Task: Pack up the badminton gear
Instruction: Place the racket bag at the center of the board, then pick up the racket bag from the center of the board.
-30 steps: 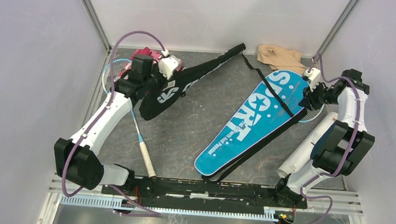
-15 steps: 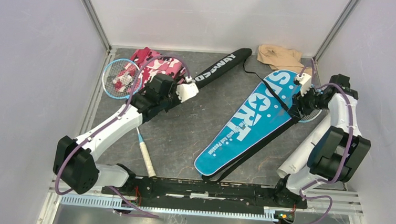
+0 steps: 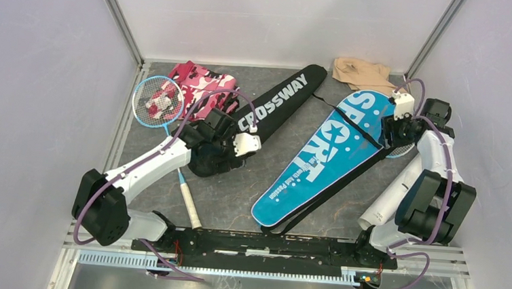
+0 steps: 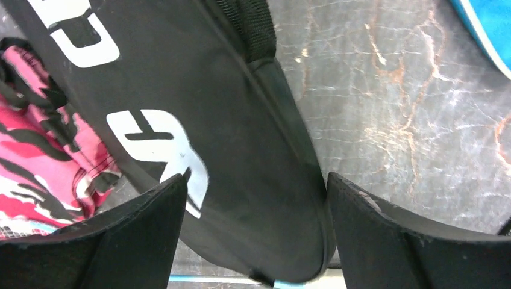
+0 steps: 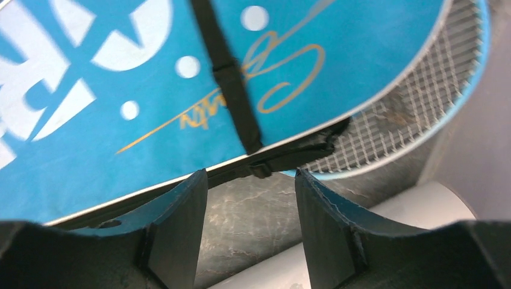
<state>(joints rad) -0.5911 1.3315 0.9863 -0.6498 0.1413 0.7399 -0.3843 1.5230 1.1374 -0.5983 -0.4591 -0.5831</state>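
Your left fingers (image 4: 120,241) hang spread and empty over the black cover (image 3: 273,103), at its wide end, left of mid-worktop. Your right fingers (image 5: 175,223) gape empty beside the blue cover (image 3: 320,156) near the far right corner.

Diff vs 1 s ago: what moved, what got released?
The left hand swung from the far-left corner toward the middle, opened and released the black CROSSWAY cover, which is still settling down; the pink cloth is uncovered. The right hand opened wider at the blue SPORT cover edge. That cover, the racket and the beige cloth stayed put.
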